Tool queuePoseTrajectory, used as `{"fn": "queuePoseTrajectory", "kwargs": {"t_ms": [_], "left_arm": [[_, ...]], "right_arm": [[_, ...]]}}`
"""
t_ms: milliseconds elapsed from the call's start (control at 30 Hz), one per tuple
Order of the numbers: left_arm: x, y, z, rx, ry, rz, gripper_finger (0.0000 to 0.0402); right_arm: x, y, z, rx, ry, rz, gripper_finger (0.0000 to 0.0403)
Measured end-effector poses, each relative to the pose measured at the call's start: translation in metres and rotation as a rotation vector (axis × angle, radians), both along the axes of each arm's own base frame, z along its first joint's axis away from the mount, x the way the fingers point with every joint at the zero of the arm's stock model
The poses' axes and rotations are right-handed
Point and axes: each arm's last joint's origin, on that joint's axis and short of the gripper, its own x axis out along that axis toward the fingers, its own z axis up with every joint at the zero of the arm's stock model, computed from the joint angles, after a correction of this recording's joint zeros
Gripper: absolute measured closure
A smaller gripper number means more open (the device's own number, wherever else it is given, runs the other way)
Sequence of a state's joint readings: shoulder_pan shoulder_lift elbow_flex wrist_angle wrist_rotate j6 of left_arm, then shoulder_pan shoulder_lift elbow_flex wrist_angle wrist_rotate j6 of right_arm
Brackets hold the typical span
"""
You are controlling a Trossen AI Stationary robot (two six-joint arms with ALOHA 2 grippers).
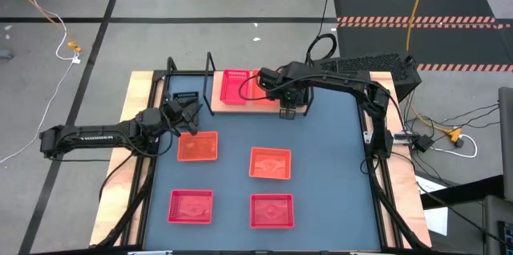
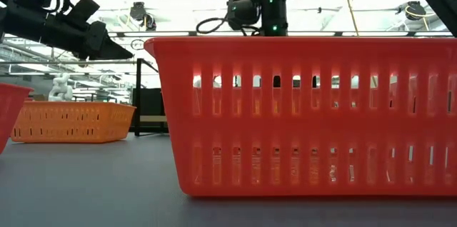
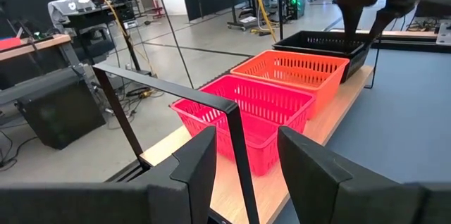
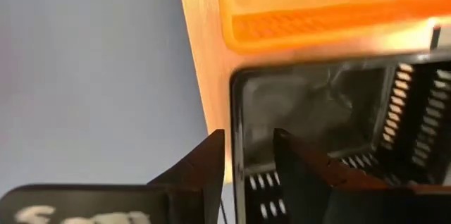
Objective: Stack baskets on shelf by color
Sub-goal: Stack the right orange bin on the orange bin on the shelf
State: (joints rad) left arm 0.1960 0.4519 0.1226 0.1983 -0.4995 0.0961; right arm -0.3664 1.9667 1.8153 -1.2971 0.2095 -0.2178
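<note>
The shelf (image 3: 331, 122) stands at the table's far edge. It carries a red basket (image 3: 246, 108), an orange basket (image 3: 289, 72) and a black basket (image 3: 324, 44) side by side. My right gripper (image 4: 249, 160) is open at the black basket's (image 4: 317, 111) near wall, one finger outside and one inside, and touches nothing that I can see. My left gripper (image 3: 246, 160) is open in the air at the shelf's left end, beside its black wire frame (image 3: 169, 86). Loose on the table are two orange baskets (image 1: 197, 147) (image 1: 270, 163) and two red ones (image 1: 191, 207) (image 1: 272, 211).
The low view is filled by the near red basket (image 2: 307, 113), with an orange one (image 2: 71, 121) behind on the left. The wire frame's uprights (image 1: 211, 82) rise at the shelf's left end. Bare blue-grey tabletop (image 1: 337, 167) lies to the right of the loose baskets.
</note>
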Motion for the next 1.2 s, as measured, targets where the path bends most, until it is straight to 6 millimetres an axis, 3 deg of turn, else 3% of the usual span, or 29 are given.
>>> {"fn": "queuePoseTrajectory", "kwargs": {"t_ms": [200, 333, 400, 600, 833, 1033, 1200], "left_arm": [[0.000, 0.000, 0.000, 0.003, 0.003, -0.001, 0.0250], [0.000, 0.000, 0.000, 0.002, 0.002, 0.000, 0.0250], [0.000, 0.000, 0.000, -0.001, -0.001, 0.000, 0.0250], [0.000, 0.000, 0.000, -0.017, -0.010, 0.002, 0.0250], [0.000, 0.000, -0.001, -0.021, 0.000, 0.002, 0.0250], [0.000, 0.000, -0.001, -0.018, 0.002, 0.002, 0.0250], [0.000, 0.000, -0.001, -0.014, 0.001, 0.001, 0.0250]], "right_arm": [[-0.008, 0.024, 0.038, 0.077, -0.190, -0.086, 0.0287], [-0.002, 0.058, 0.057, 0.154, -0.341, 0.023, 0.0293], [0.001, 0.079, 0.058, 0.163, -0.388, 0.111, 0.0297], [0.003, 0.138, 0.021, 0.161, -0.366, 0.443, 0.0300], [-0.036, 0.191, -0.031, 0.189, -0.098, 0.938, 0.0311], [-0.045, 0.213, -0.063, 0.005, -0.082, 1.196, 0.0325], [-0.044, 0.219, -0.070, -0.133, -0.073, 1.292, 0.0330]]}}
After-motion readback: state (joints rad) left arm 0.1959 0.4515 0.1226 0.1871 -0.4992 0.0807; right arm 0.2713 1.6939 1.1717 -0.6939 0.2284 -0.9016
